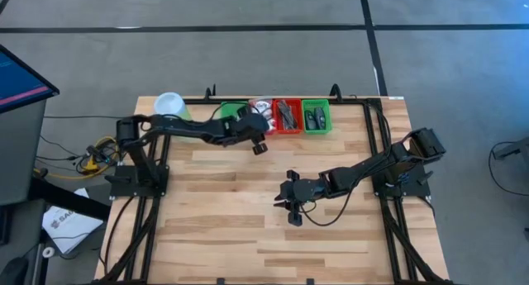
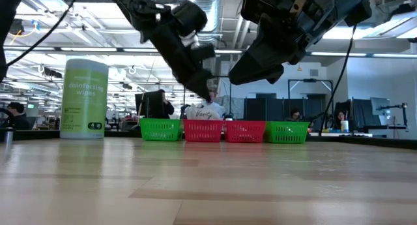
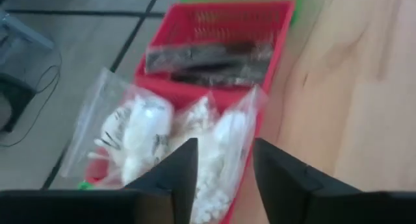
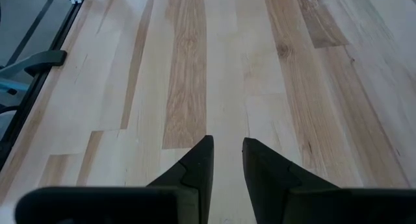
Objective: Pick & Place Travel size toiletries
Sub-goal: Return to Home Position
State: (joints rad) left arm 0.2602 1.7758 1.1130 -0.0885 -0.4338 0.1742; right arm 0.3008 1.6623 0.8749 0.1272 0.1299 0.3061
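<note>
In the left red tray [image 2: 203, 131], at the back edge of the desk [image 1: 248, 235], lie the white cotton packets [image 3: 140, 130]. They are puffy clear bags heaped well above the rim. Dark combs [image 3: 208, 58] are stacked in the right red tray [image 2: 245, 131] next to it, and a green tray [image 2: 160, 129] [image 2: 287, 131] stands at each end of the row.

The left end effector [image 3: 224, 146] hangs just in front of the packets and a little above them. Its fingers are partly open and hold nothing. The right end effector [image 4: 227, 141] hovers over bare wood near the middle of the desk, well apart from the trays, its fingers only narrowly parted and also empty. The wipes canister [image 2: 85, 99] stands off at the far left corner.

No loose toiletries show on the desk, so the sorting looks done and the step in hand is probably the retreat to rest. The left arm's next move should lift first and then draw back toward its base, so that the open fingers clear the raised bag tops without snagging them. The right arm only needs to fold back to its own side.
</note>
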